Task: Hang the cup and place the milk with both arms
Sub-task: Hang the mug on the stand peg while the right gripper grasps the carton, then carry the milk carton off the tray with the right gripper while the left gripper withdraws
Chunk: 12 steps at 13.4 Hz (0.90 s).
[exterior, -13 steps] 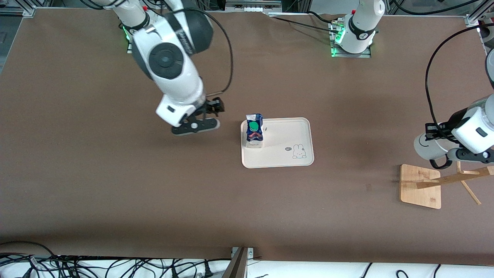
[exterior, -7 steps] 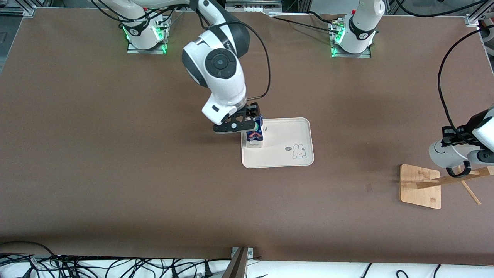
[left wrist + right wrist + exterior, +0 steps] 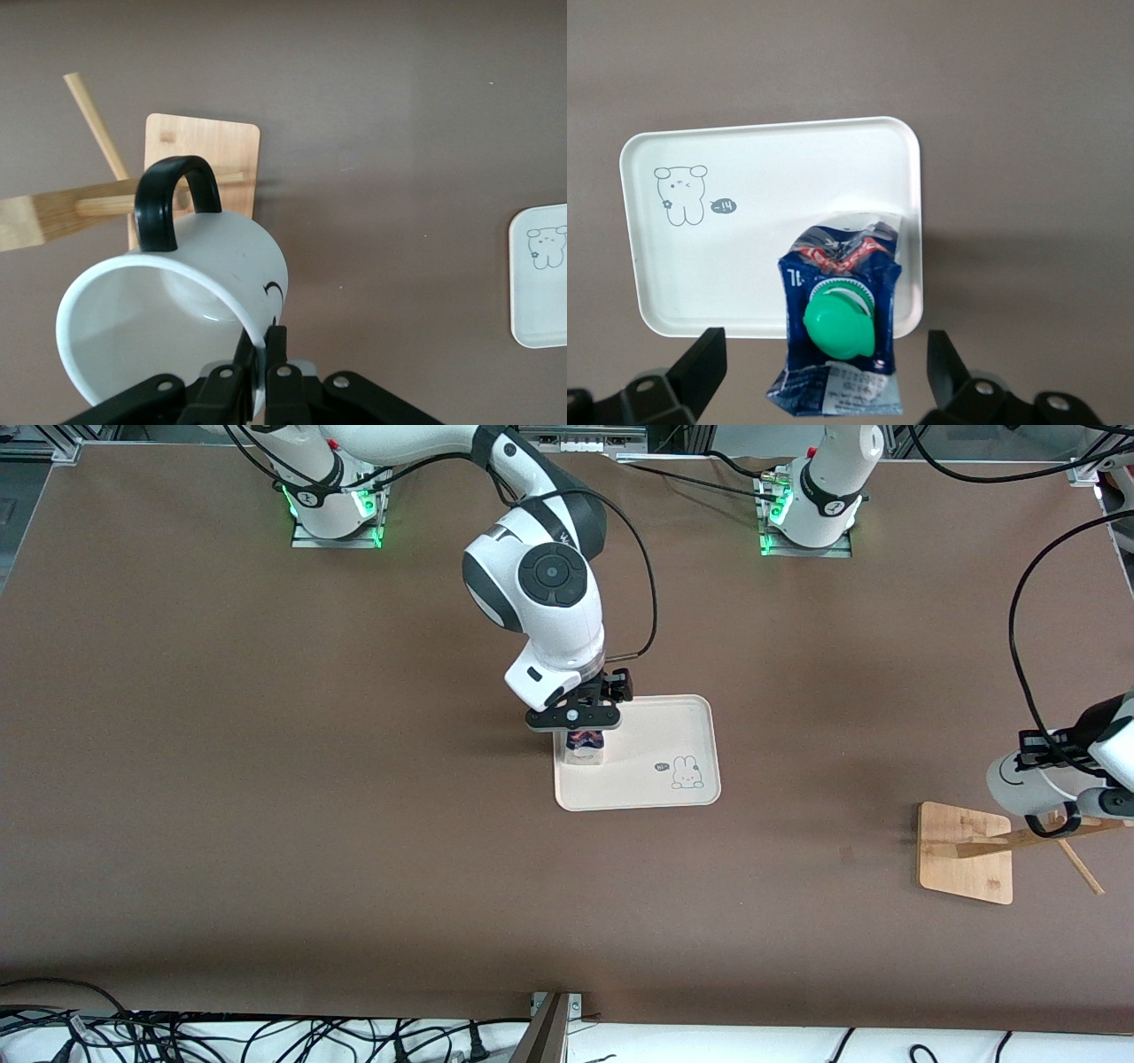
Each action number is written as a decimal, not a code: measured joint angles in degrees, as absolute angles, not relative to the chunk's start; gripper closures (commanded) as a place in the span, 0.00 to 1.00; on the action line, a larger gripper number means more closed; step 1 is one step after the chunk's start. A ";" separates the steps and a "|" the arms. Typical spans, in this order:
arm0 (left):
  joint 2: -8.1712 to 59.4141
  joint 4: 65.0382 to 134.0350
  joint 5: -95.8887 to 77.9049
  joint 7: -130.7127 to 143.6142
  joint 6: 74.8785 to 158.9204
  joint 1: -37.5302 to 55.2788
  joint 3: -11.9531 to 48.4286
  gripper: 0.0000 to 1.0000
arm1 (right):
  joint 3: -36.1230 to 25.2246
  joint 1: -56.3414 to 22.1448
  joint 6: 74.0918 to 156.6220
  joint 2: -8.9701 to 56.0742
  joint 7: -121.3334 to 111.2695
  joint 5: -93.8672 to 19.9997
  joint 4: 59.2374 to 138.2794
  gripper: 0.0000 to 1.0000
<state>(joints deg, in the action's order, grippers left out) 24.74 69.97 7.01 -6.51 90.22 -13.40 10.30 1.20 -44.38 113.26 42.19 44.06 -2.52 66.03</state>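
We see the right gripper (image 3: 824, 372) spread wide over the milk (image 3: 840, 323) at the tray's (image 3: 726, 266) corner; the left gripper (image 3: 259, 354) pinches the cup (image 3: 177, 301) (rim only) above the rack (image 3: 204, 150).

We're looking at a robotics lab, no question. Two white robot arms (image 3: 549, 602) are bolted to metal base plates (image 3: 337, 536) along one edge of a big table covered in brown sheeting (image 3: 221, 779), with green status lights glowing at their bases. We see aluminium framing (image 3: 44, 447) at the corners, and a tangle of black cables (image 3: 266, 1036) runs along the edge nearest the front camera. On the table we get only props: a cream tray (image 3: 691, 726) with a cartoon rabbit, a milk carton on it and a wooden mug stand (image 3: 966, 850).
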 measured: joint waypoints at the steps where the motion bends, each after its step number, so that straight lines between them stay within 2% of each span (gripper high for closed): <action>1: 24.92 69.96 7.01 -6.76 90.23 -14.38 10.27 1.00 | 1.20 -44.76 113.82 42.66 44.06 -2.21 66.01 0.00; 2: 25.16 69.95 7.01 -7.03 90.23 -15.22 10.26 0.93 | 1.20 -45.15 114.43 43.22 44.12 -1.76 66.01 0.01; 3: 25.43 69.95 7.01 -7.16 90.23 -15.87 10.26 0.36 | 1.19 -45.42 114.82 43.73 44.17 -1.49 66.00 0.13; 4: 25.65 69.95 7.01 -7.19 90.23 -16.20 10.26 0.00 | 1.16 -45.53 115.05 44.14 44.19 -1.38 66.00 0.27; 6: 25.79 69.95 6.95 -7.18 90.23 -16.24 10.39 0.00 | 0.89 -45.56 115.14 44.46 44.18 -1.26 66.00 0.55; 8: 25.78 69.93 6.92 -7.18 90.23 -16.14 10.59 0.00 | 0.54 -45.53 115.14 44.45 44.15 -1.24 65.86 0.73; 9: 25.78 69.90 6.92 -7.18 90.23 -16.07 10.72 0.00 | 0.43 -45.51 115.14 44.45 44.14 -1.24 65.72 0.77; 12: 25.62 69.66 6.92 -6.97 89.33 -15.25 11.60 0.00 | 0.19 -45.41 114.81 44.45 44.12 -1.24 65.36 0.77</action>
